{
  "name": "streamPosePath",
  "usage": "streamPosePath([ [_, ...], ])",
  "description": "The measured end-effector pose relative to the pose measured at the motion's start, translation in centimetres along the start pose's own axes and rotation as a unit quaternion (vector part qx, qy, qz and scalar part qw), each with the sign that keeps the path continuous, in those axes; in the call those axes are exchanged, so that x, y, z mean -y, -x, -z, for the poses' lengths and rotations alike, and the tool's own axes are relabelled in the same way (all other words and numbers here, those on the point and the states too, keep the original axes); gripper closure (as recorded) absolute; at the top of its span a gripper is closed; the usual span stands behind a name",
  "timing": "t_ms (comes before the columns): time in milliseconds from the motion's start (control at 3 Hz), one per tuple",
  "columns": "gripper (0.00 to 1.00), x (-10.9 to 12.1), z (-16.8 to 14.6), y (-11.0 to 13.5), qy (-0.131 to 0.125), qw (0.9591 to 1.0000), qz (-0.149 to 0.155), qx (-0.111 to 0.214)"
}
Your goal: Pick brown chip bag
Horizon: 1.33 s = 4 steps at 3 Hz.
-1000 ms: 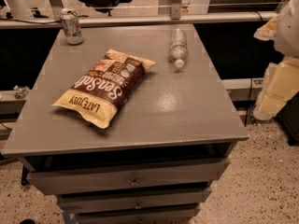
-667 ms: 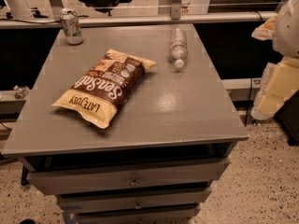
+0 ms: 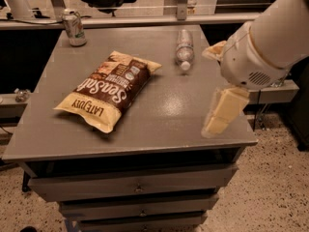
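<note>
We list: brown chip bag [image 3: 108, 88], glossy crinkled film; surface [image 3: 178, 112], smooth, faint sheen; water bottle [image 3: 184, 50], clear plastic; can [image 3: 74, 27], shiny metal; claw [image 3: 218, 108], over the surface's right edge, matt cream plastic.

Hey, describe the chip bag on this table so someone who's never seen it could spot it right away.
On the grey table with drawers, look left of centre, away from the end effector at the right edge. The brown chip bag lies there: puffy, dark brown with pale yellow ends, unlike the can and clear bottle farther back.
</note>
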<state>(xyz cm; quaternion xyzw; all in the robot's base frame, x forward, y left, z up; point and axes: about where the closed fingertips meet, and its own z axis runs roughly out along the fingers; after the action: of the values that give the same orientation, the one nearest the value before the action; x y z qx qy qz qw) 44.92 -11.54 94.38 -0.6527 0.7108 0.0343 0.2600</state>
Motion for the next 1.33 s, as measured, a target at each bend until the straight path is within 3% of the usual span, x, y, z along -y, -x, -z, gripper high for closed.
streamPosePath([
  [333, 0.0, 1.0, -3.9, 4.6, -0.003, 0.9973, 0.031, 0.067],
  [667, 0.0, 2.7, -6.9, 9.1, -0.009, 0.9913, 0.053, 0.12],
  [1333, 0.0, 2.9, -12.5, 13.9, -0.001, 0.9832, 0.078, 0.165],
])
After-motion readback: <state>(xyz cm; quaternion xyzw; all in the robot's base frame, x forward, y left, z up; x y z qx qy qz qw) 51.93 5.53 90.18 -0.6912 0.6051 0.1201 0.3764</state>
